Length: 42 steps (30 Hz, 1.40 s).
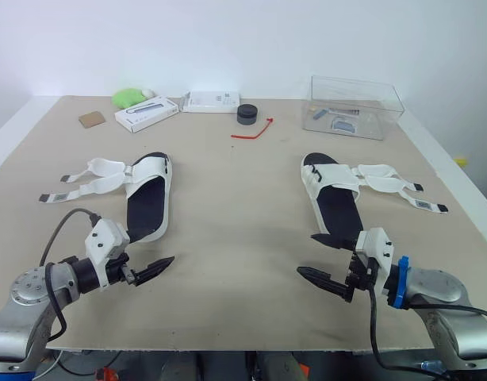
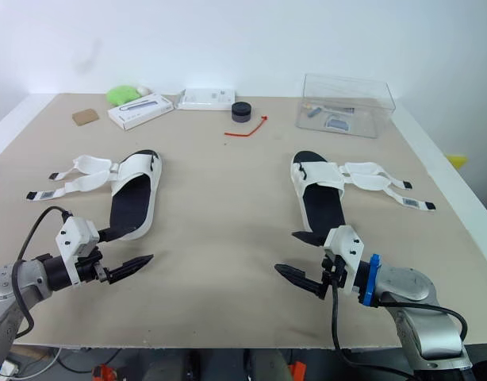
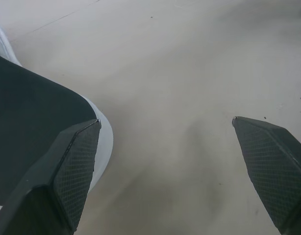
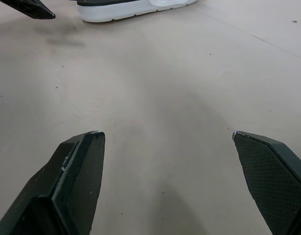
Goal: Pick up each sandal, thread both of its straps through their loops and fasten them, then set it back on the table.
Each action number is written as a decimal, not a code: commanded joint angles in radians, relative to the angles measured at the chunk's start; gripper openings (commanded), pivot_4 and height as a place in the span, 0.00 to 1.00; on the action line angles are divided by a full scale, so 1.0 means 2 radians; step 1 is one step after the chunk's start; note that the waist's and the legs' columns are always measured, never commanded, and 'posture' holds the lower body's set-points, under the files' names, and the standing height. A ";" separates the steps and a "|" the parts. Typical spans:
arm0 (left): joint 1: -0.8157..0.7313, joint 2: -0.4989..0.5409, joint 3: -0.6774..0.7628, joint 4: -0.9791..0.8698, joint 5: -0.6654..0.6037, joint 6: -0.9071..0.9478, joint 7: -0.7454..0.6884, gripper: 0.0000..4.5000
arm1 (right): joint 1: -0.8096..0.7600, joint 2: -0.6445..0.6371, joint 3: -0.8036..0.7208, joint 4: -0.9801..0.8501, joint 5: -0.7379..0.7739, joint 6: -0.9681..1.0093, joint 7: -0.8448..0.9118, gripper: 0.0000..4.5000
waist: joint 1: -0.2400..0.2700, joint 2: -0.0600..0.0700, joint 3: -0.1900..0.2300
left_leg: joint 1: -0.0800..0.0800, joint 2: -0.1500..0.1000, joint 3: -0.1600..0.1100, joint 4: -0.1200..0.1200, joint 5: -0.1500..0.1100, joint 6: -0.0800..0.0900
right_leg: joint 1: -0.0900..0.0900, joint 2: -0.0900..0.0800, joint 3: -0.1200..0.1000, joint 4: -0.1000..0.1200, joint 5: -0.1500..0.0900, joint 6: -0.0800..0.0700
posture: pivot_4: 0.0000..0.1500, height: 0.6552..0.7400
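Jaws of left gripper (image 3: 165,120) wide apart, empty, one finger just beside heel of left sandal (image 1: 147,202), flat on table (image 1: 235,234), straps loose. Right sandal (image 1: 337,202) likewise flat, straps loose; right gripper (image 4: 166,133) near its heel, jaws wide apart, empty.

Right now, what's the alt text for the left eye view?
The left sandal and right sandal, white with black footbeds, lie apart on the beige table, straps unfastened and splayed outward. The left gripper and right gripper hang open by their near ends.
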 commanded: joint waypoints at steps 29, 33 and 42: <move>-0.094 0.001 -0.124 -0.079 -0.026 0.009 -0.058 0.98 | -0.091 0.072 -0.060 -0.017 0.036 0.154 -0.241 1.00 | -0.001 0.000 0.000 | 0.000 0.000 0.000 0.000 0.000 0.000 | 0.000 0.000 0.001 0.000 0.000 0.000 | 1.00 1.00; -0.119 -0.001 -0.141 -0.077 -0.031 0.021 -0.065 0.98 | -0.135 0.097 -0.063 0.004 0.037 0.195 -0.293 1.00 | -0.001 0.000 0.000 | 0.000 0.000 0.000 0.000 0.000 0.000 | 0.000 0.001 0.001 0.000 0.000 0.000 | 1.00 1.00; -0.156 -0.017 -0.141 -0.048 -0.028 0.023 -0.058 0.98 | -0.222 0.144 -0.029 0.114 -0.035 0.158 -0.355 1.00 | -0.002 0.000 0.000 | 0.000 0.000 0.000 0.000 0.000 0.000 | 0.000 0.001 0.001 0.000 0.001 0.000 | 1.00 1.00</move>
